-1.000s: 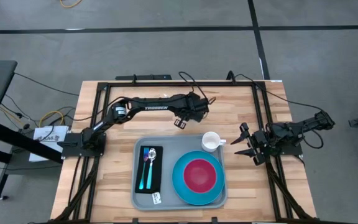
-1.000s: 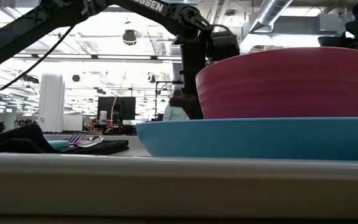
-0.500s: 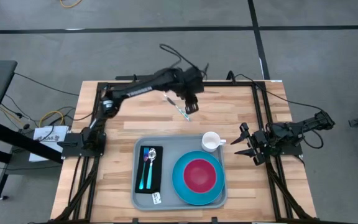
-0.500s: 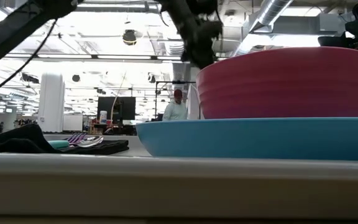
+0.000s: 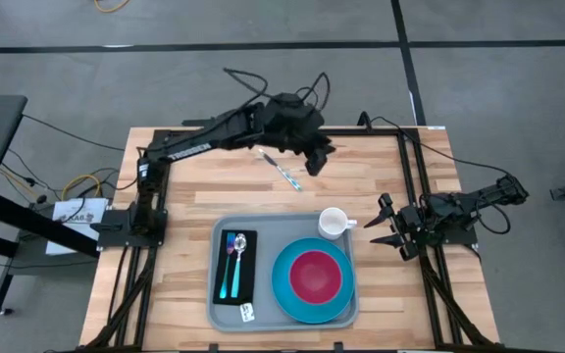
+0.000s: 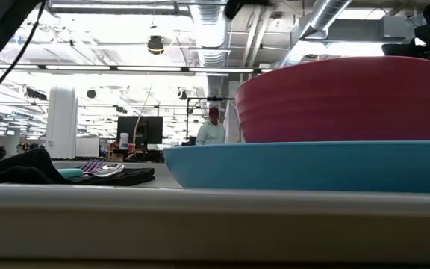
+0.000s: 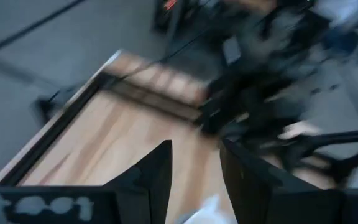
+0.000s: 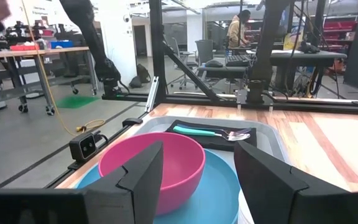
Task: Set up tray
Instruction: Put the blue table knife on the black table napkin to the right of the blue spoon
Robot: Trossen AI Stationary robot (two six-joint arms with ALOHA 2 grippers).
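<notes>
The grey-blue tray (image 5: 281, 227) lies on the table's near middle. It holds a blue plate (image 5: 284, 289) with a pink bowl (image 5: 313, 275), a white cup (image 5: 333, 223), and a black napkin (image 5: 247, 279) bearing a spoon and fork (image 5: 231, 260). A teal-handled knife (image 5: 283, 172) lies flat on the bare wood beyond the tray. My left gripper (image 5: 315, 160) hovers high, just right of the knife, open and empty (image 7: 194, 171). My right gripper (image 5: 385, 226) rests open at the tray's right, level with the cup, facing the bowl (image 8: 151, 163).
Black frame rails (image 5: 410, 167) run along the table's far, left and right sides. Bare wood lies between the tray and the far rail. A person (image 6: 213, 131) stands far off in the room behind.
My left arm has swung up and away from the tray's far edge toward the table's far side and a little right, rising out of the low view. As it lifted, the knife it had covered came into sight. The right arm has kept still.
</notes>
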